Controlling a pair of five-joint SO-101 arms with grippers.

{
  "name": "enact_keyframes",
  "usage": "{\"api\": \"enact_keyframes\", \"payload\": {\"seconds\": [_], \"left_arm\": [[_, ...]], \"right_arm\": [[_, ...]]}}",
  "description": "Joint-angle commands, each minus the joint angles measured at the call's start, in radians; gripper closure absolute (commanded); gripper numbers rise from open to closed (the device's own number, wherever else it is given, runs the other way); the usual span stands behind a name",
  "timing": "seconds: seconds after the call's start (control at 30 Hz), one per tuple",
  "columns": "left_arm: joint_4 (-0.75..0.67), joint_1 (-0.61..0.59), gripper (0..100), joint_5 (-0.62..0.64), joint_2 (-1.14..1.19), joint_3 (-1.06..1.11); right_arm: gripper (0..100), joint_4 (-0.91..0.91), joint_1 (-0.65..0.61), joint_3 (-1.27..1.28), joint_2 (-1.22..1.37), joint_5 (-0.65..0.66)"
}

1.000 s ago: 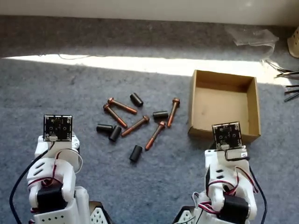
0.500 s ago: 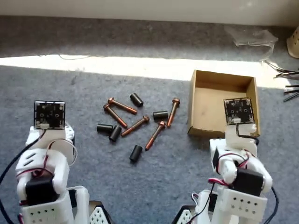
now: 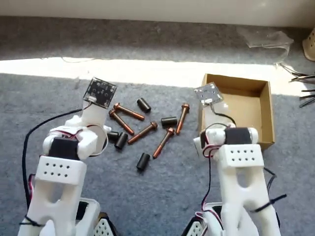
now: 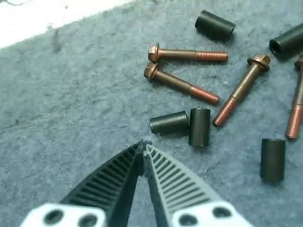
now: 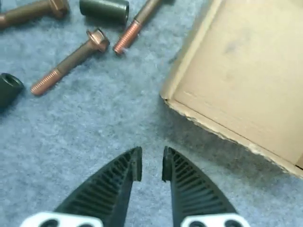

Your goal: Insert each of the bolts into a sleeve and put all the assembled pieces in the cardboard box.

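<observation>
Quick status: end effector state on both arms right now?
Left end effector: closed, tips touching, holding nothing.
Right end effector: open by a narrow gap, holding nothing.

No readable text, labels or numbers in any view. Cardboard box walls were plain. Bolts and sleeves carried no legible marks. Any print on the small boards atop the arms was too small to make out.
</observation>
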Motion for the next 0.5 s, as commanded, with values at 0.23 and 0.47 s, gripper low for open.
{"api": "enact_keyframes", "payload": {"seconds": [0.23,0.47], "left_arm": [[-0.097,0.019,100,-0.002,0.211,-0.044],[-0.253,-0.070,100,-0.003,0.228,0.042]], "right_arm": [[92.3,-0.025,-0.056,-0.027,0.183,0.000],[92.3,-0.025,-0.183,-0.035,0.182,0.003]]}}
